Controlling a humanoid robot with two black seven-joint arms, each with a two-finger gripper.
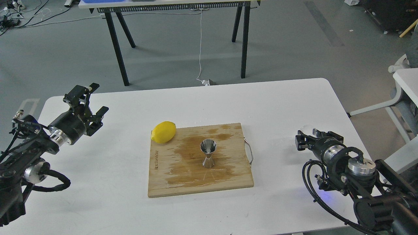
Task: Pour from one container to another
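the left gripper [93,102] hangs wide and empty, well left of the cutting board [169,182]. the jigger [208,157] stands upright mid-board, the lemon [164,132] at the board's far-left corner. right of the board, the right gripper [305,136] grips the clear cup [308,130]; the carry seems in hand, and next it must bring the cup over the jigger and tip.

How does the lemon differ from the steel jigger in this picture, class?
The lemon is yellow and matte; the jigger is shiny steel. The lemon lies on its side at the cutting board's far left corner, overhanging the edge; the jigger stands upright near the middle. Both rest on the board.
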